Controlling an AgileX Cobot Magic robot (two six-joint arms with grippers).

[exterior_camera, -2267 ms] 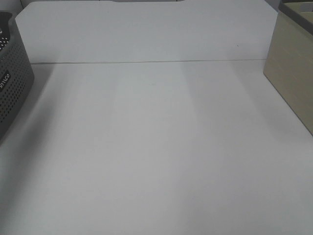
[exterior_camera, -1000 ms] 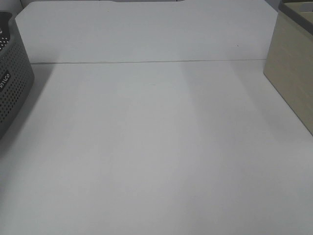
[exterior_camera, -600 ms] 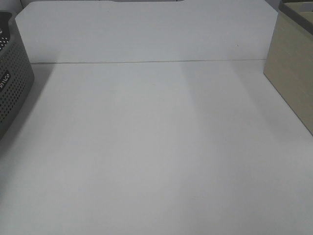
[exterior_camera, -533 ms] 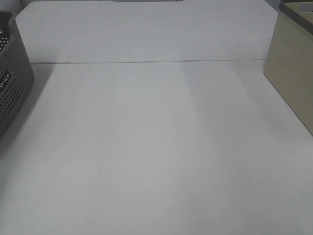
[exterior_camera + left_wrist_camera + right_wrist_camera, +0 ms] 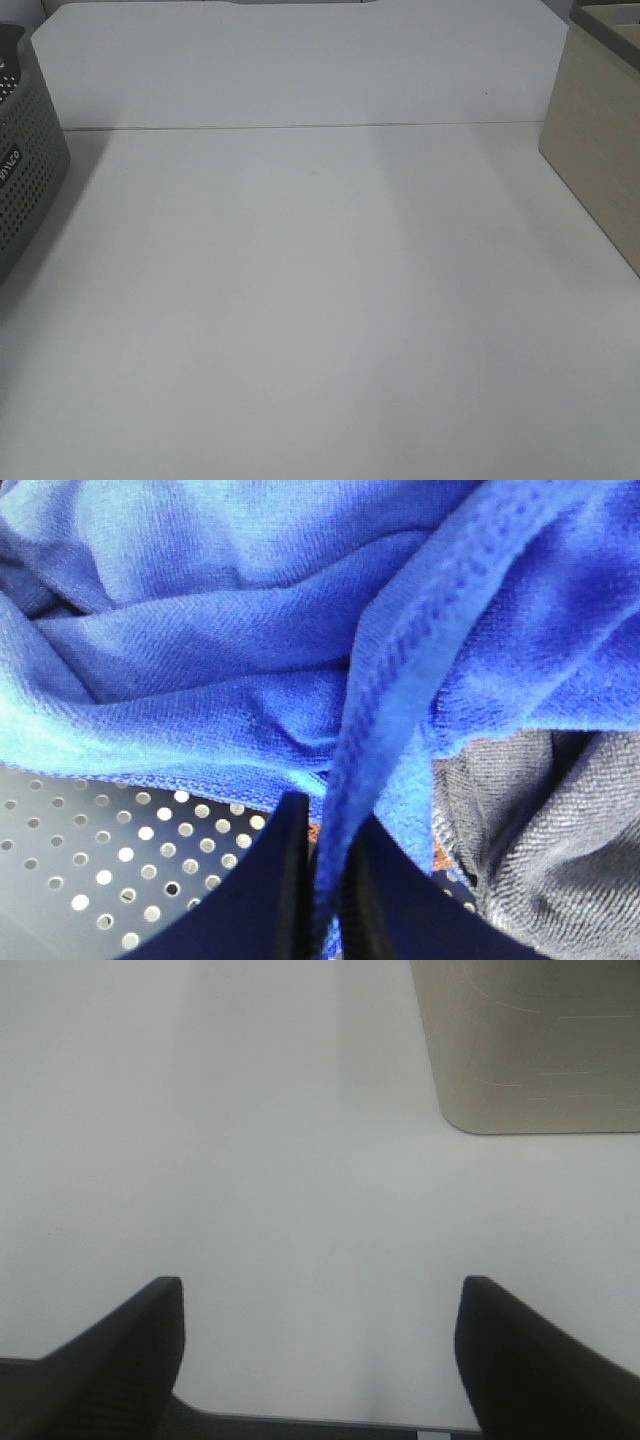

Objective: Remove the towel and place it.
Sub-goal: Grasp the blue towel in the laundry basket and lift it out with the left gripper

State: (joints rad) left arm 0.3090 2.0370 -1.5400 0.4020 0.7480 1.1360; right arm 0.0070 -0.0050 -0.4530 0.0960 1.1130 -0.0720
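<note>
The step in hand is the grasp, the opening of the removal. The left jaws stand almost shut, with the stitched hem of the towel (image 5: 250,650) pinched between them. The hem runs as a raised ridge straight out from the jaw tips, so the hold is on an edge fold and not on the bulk of the cloth.

Beyond the pinch the towel spreads in loose deep-blue folds. It lies over the perforated grey basket (image 5: 90,850), whose holed surface shows just under the jaws. A grey cloth (image 5: 530,850) lies beside the hem, touching or tucked under the blue. Whether it is caught with the hem cannot be told.

The next move, as I judge it, calls for a straight lift out of the basket, high enough for the hanging cloth to clear the rim. Then comes a carry to the open table (image 5: 320,300). The risks are a thin edge grip slipping, or the grey cloth dragging along.

From the high camera, the basket sits at the 9 o'clock edge, mostly out of frame, and neither the towel nor the left arm shows there. The right jaws hang wide apart over bare table, holding nothing. Farthest off, at about 2 o'clock, stands a beige box (image 5: 600,150), well apart from the basket.
</note>
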